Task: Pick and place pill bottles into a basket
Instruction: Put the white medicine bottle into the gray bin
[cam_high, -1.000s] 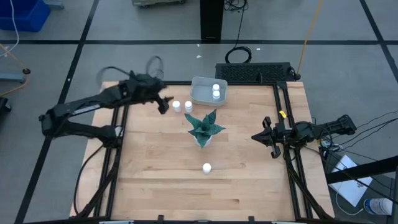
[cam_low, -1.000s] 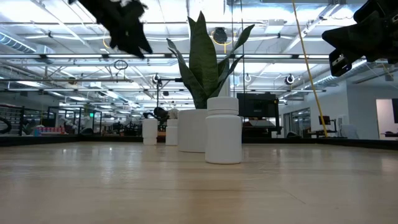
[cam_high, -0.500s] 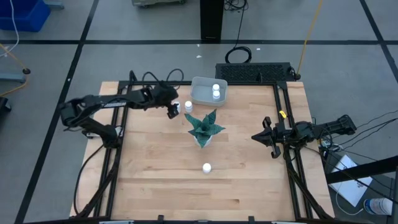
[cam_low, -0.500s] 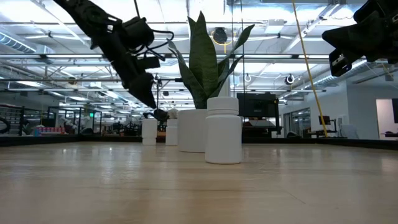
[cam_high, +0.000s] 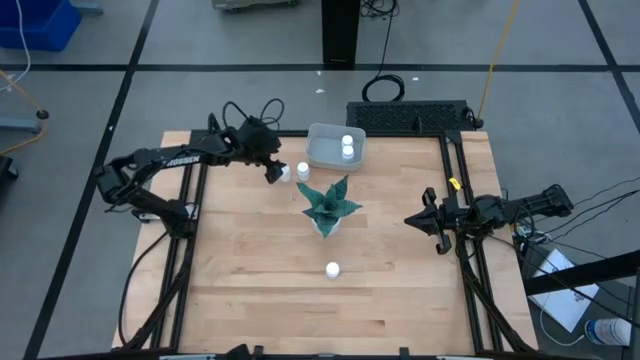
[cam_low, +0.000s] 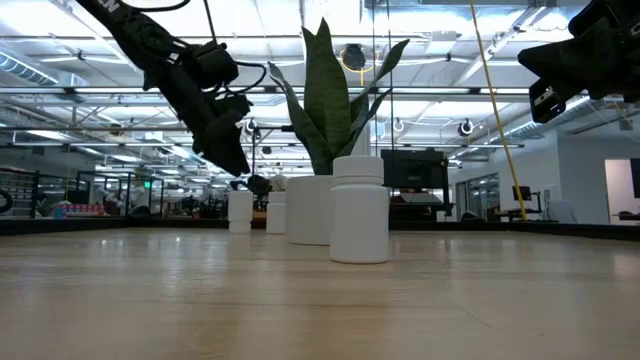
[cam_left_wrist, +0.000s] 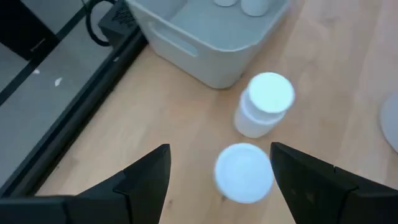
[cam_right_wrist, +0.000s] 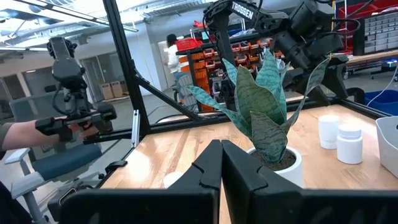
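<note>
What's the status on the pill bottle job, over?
Left pincer open above a bottle. Right pincer shut, parked at the table's right edge. Two bottles in the basket. Plant nearby.

White pill bottles (cam_left_wrist: 263, 112), a pale grey-blue basket (cam_left_wrist: 205, 46), a green mottled plant (cam_high: 328, 203), pale wood table (cam_high: 300, 280).

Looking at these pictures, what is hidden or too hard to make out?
- High view: the bottle nearest the left gripper is partly covered by the arm; its neighbour shows.
- Left wrist view: the basket is cut by the edge, so its bottles show only partly.
- Low view: the basket is not visible at all.
- Right wrist view: the bottle by the right gripper is mostly hidden.
</note>
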